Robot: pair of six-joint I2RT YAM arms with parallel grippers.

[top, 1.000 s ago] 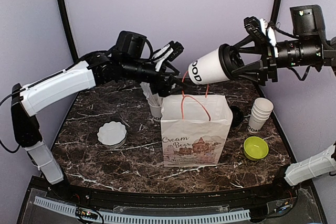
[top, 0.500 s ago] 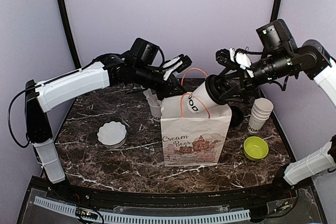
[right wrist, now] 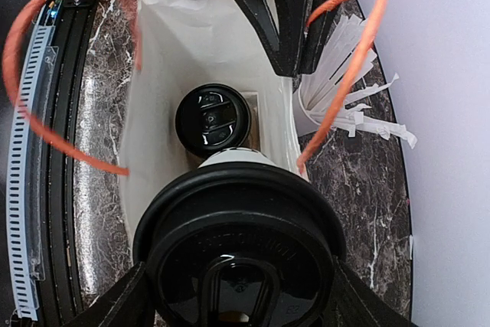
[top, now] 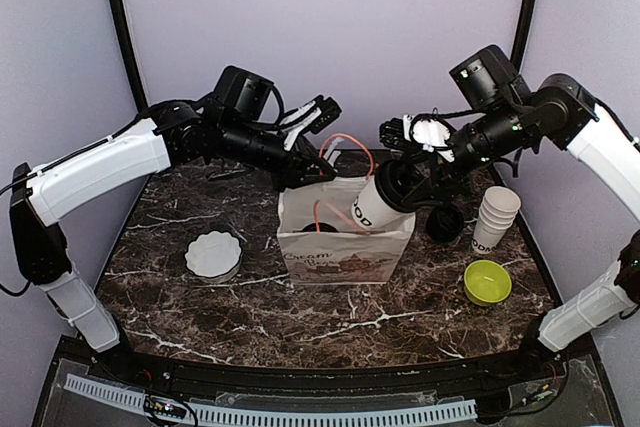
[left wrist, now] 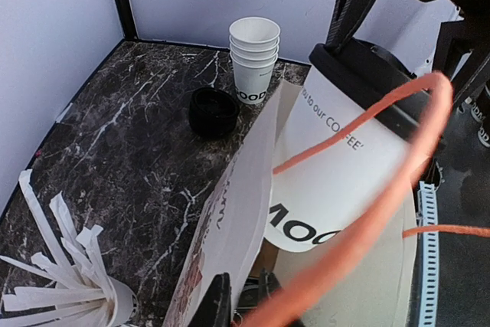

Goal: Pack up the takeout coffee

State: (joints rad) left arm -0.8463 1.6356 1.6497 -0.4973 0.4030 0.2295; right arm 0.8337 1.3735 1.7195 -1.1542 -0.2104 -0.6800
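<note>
Coffee cup (top: 372, 205) was clamped tilted in right jaws (left jaws pinched on bag (top: 345, 257)); packed cup (right wrist: 212, 120) at its 12 o'clock could be toppled.

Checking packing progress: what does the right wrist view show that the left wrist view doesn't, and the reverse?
Only the right wrist: a lidded cup already standing at the bottom of the paper bag. Only the left wrist: the stack of lidless cups, a black round object beside it, and the lettering on the held cup. Both: the held cup at the bag's mouth, the orange handles and the wrapped straws.
</note>
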